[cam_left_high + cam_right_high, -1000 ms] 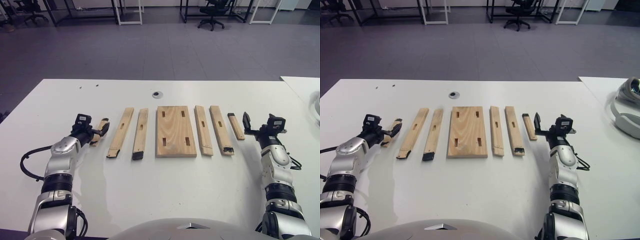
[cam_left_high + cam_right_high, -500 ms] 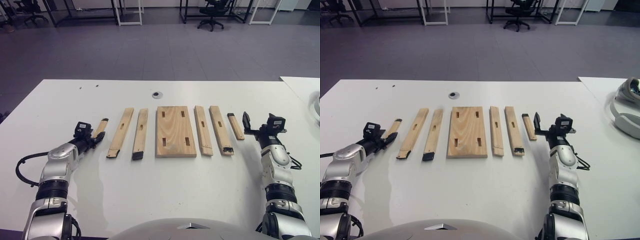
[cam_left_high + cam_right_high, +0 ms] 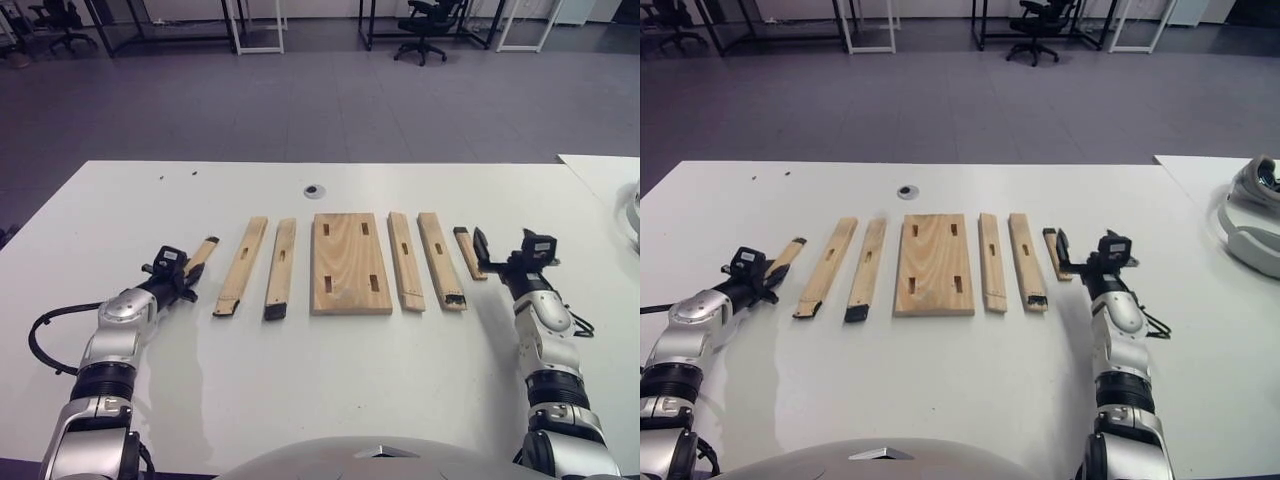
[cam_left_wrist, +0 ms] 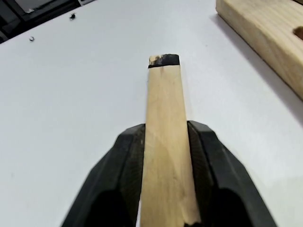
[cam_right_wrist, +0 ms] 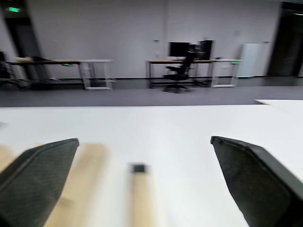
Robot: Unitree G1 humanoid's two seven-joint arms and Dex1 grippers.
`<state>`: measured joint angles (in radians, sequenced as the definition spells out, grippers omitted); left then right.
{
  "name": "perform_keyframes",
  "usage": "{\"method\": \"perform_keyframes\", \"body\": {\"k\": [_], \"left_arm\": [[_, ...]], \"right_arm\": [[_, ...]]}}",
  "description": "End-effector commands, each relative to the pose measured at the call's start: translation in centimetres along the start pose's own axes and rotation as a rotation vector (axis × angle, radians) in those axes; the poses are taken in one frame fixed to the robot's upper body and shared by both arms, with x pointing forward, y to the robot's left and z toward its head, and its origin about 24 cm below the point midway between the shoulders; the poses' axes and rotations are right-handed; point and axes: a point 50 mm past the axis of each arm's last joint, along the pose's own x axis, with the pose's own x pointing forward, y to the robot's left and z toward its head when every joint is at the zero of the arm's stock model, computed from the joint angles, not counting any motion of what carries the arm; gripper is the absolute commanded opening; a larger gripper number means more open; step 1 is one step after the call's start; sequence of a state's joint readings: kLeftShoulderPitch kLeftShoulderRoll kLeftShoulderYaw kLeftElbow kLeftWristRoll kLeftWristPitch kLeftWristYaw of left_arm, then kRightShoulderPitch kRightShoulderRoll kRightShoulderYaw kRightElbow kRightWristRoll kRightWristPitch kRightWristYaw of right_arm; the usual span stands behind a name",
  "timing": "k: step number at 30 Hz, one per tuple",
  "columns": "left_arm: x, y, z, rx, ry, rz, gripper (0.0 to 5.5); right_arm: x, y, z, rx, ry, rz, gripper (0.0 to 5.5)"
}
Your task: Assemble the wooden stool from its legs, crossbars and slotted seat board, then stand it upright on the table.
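Seat board point(image 3: 351, 262) lies flat on the table point(image 3: 300, 380). Left hand point(image 4: 165, 151) squeezes one short stick point(image 4: 164, 94). Right hand point(image 5: 144, 141) is wide open near the other stick point(image 3: 468, 255).

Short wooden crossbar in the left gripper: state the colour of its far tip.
The pale wooden crossbar has a black tip; clearest in the left wrist view.

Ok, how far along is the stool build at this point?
Done: nothing is joined. The seat board and four long slats lie flat and apart in a row. In hand: the left gripper is shut on the left short bar, and the right gripper is open by the right short bar. Left: all the joining, then standing the stool upright.
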<state>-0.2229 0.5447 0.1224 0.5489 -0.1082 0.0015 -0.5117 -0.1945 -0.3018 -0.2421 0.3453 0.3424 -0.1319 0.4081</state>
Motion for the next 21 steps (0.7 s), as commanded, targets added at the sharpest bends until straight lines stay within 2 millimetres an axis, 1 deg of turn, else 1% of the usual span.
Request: {"method": "perform_keyframes", "body": {"k": [1,3,4,6,7,9,11,12,14,18,20,21], "left_arm": [[2.6,-3.1,7.7,0.062,-0.327,-0.123,1.29],[3.5,-6.0,11.2,0.093,-0.45,-0.206,1.29],[3.6,-7.3,12.7,0.099,-0.507,-0.24,1.29],[3.4,-10.4,16.1,0.115,-0.65,-0.312,1.29],[3.2,-11.6,17.4,0.115,-0.711,-0.337,1.29],[2.6,-13.5,19.0,0.134,-0.791,-0.368,1.29],[2.1,-14.7,19.8,0.208,-0.832,-0.382,1.29],[1.8,-15.2,20.1,0.242,-0.853,-0.395,1.29],[1.4,-15.4,20.3,0.274,-0.875,-0.415,1.29],[1.2,-15.7,20.1,0.331,-0.862,-0.459,1.29],[1.2,-15.9,20.2,0.345,-0.866,-0.473,1.29],[1.3,-16.0,20.2,0.348,-0.864,-0.475,1.29]], "right_arm": [[2.1,4.4,4.6,0.183,-0.154,0.205,5.2],[3.1,6.8,7.1,0.344,-0.237,0.292,5.2],[3.5,7.8,8.0,0.421,-0.259,0.324,5.2],[4.3,10.0,9.1,0.577,-0.28,0.385,5.2],[4.7,10.9,9.4,0.629,-0.279,0.407,5.2],[5.1,12.6,9.7,0.666,-0.262,0.45,5.2],[5.3,14.3,9.5,0.657,-0.224,0.497,5.2],[5.2,14.8,9.3,0.662,-0.211,0.506,5.2],[5.2,14.8,9.3,0.705,-0.214,0.496,5.2],[4.8,14.6,10.5,0.767,-0.254,0.53,4.43],[4.8,14.5,10.7,0.793,-0.253,0.548,3.99],[4.7,14.4,10.8,0.816,-0.251,0.558,3.85]]}}
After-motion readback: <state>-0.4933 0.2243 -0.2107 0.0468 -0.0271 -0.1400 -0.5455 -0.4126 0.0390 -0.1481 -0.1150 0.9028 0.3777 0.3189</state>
